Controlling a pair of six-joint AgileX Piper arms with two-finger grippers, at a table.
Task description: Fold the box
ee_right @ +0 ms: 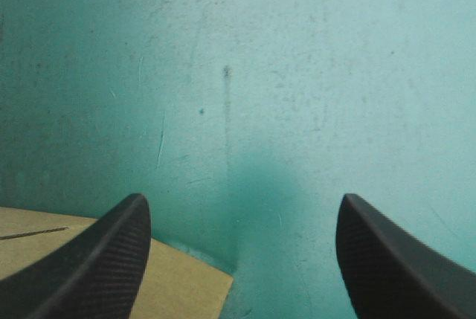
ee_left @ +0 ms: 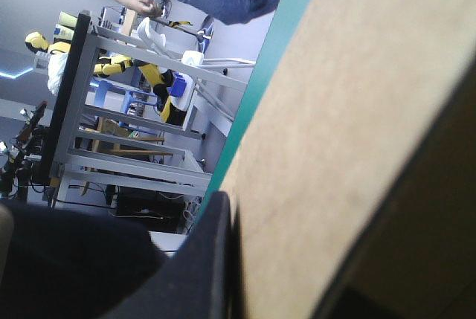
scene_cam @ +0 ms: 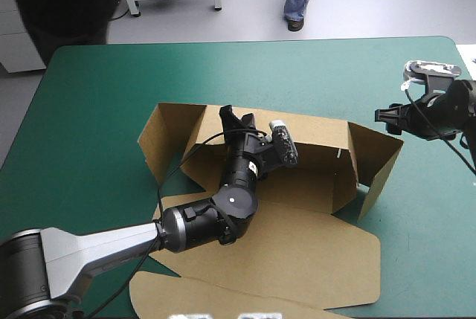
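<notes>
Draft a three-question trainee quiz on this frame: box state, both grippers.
1. True or false: the black two-finger right gripper is open above the teal-green table cover.
2. Multiple choice: the black two-finger left gripper is shut on which part of the cut brown board box?
A) the flat near panel
B) the raised far wall
C) the right end flap
3. Fill in: the box's near panel lies ____ on the cover.

Key: 1 true; 2 B; 3 flat.
</notes>
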